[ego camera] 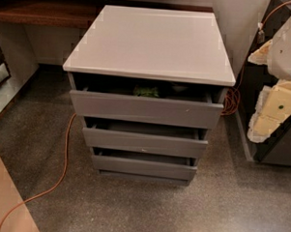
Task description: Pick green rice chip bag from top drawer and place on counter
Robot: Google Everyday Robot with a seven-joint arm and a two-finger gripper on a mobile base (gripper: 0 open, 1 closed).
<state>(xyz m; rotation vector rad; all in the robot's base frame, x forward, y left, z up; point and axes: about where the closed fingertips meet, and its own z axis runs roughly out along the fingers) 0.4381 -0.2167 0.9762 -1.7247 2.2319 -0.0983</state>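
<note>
Here, the robot's white and pale yellow gripper (274, 111) hangs at the right edge of the view, higher than the drawers. It is wide open.

Well to the left of the gripper stands a grey cabinet with three flat, handleless drawers, all pulled out a little. Its top is the counter (151, 41), a square, glossy white slab, lower than the gripper and to its left. Just under that slab is the top drawer (146, 109), a grey flat-fronted drawer, partly open.

Inside it, seen through the gap, lies the green rice chip bag (146, 91), a small crinkly green pouch. It is near the middle of the drawer and well apart from the gripper.

Farther left, behind the cabinet, runs a dark brown wooden shelf (43, 12). An orange cable (64, 153) trails over the speckled grey floor (228, 208), on the far side of the cabinet from the gripper.
</note>
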